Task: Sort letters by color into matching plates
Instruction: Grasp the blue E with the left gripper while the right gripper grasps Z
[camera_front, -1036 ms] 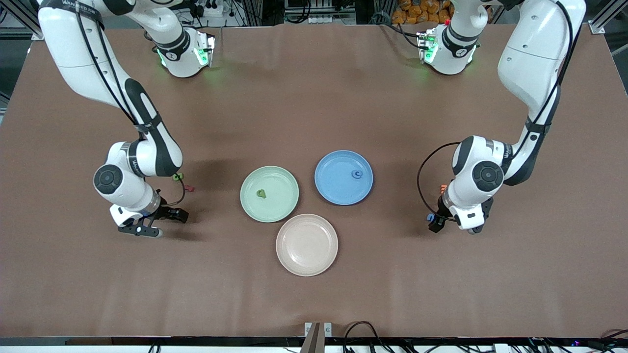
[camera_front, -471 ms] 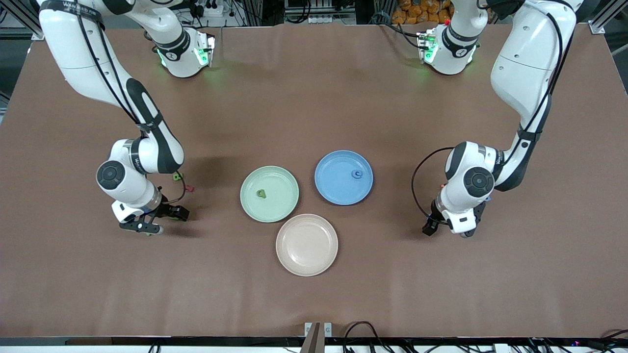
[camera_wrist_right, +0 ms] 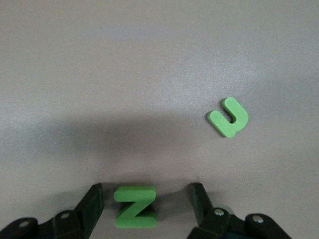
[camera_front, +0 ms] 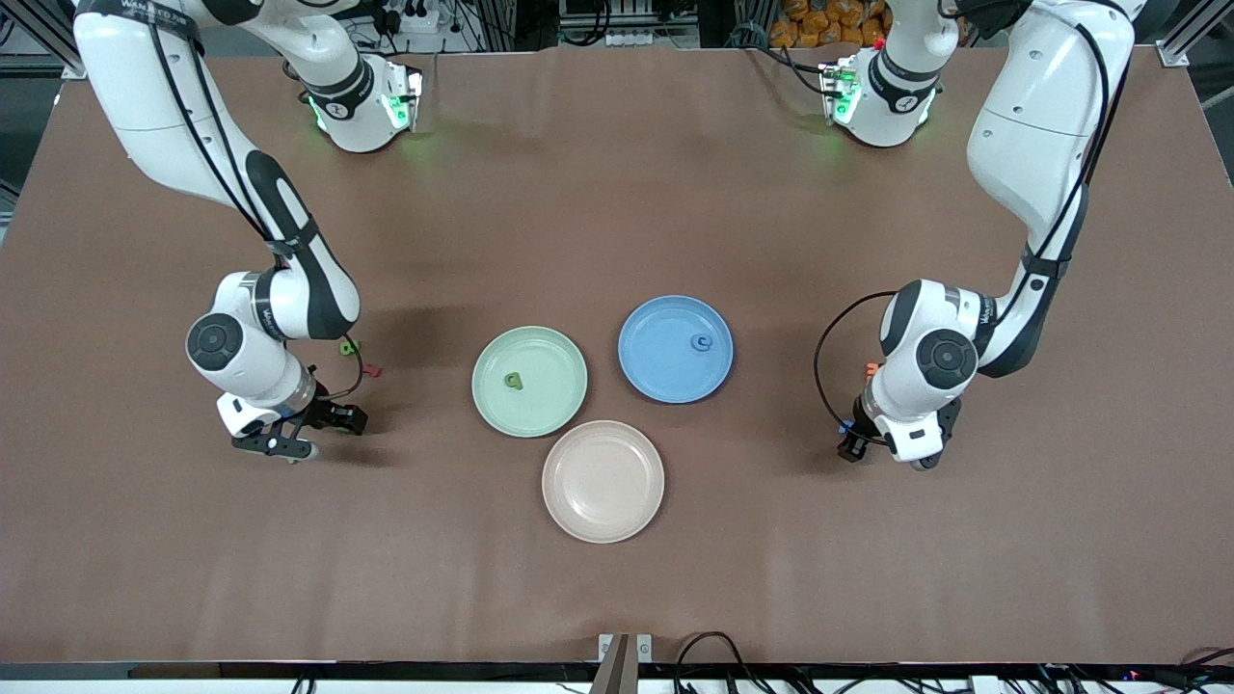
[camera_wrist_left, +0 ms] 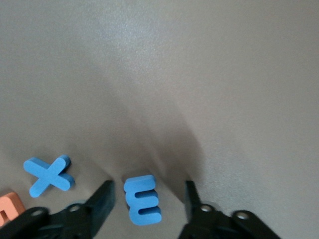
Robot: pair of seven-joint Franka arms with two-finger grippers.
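Both arms are glossy white with black joint bands, loose black cables, black-fingered hands and green-lit bases.

Brown table (camera_front: 617,193) carries three plates (camera_front: 603,481) and scattered letters (camera_wrist_left: 142,199).

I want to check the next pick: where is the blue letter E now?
The blue letter E lies on the table toward the left arm's end, between the open fingers of the left gripper, beside a blue X.

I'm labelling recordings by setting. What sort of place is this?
Probably a robotics lab: two white robot arms mounted at a brown-covered table, three coloured plates and foam letters laid out for sorting, with cables and metal framing around the table edges.
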